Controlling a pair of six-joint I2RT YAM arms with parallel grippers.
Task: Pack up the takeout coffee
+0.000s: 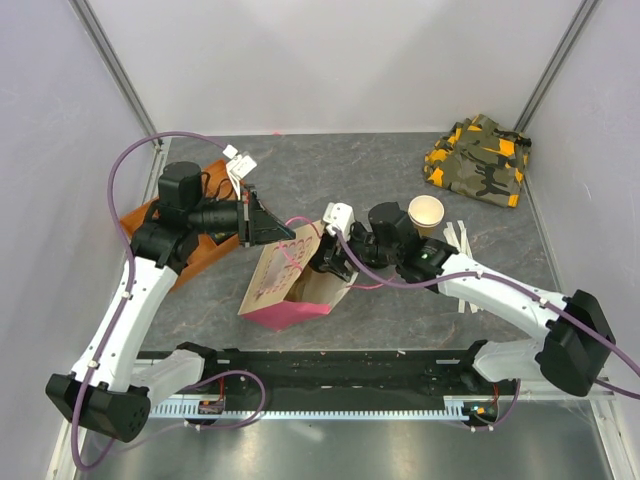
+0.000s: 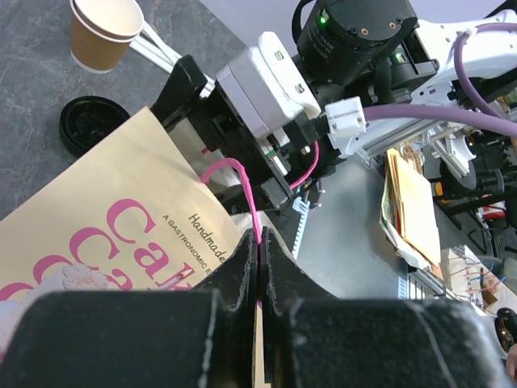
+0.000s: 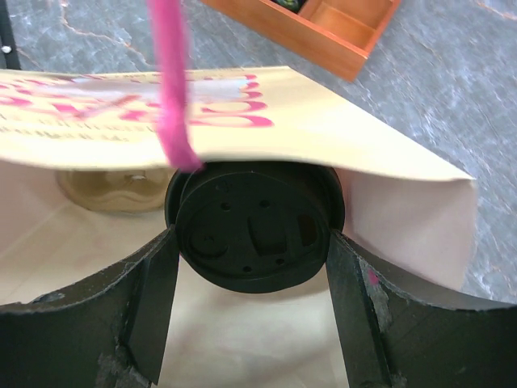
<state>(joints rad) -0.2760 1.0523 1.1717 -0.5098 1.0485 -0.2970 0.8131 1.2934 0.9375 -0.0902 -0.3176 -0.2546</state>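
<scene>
One paper bag (image 1: 272,285) stands on the tabletop (image 1: 380,170) and carries two pink handles (image 2: 251,206). There are at least three cups: two nested open cups (image 1: 427,213) to the bag's right and a lidded cup (image 3: 254,230) at the bag's mouth. There are two black lids: one on that cup and one loose lid (image 2: 93,123) just beyond the bag. One wooden tray (image 1: 143,214) lies left of the bag. One camouflage cloth (image 1: 480,158) lies well off to its right. The thin white sticks (image 1: 462,240) by the open cups are too fine to count. There are two pincers, the left pincer (image 2: 258,242) and the right pincer (image 3: 252,242), both at the bag.

At the paper bag (image 1: 268,292), left gripper (image 1: 288,231) and right gripper (image 1: 323,264), the right perhaps inside its mouth.
</scene>
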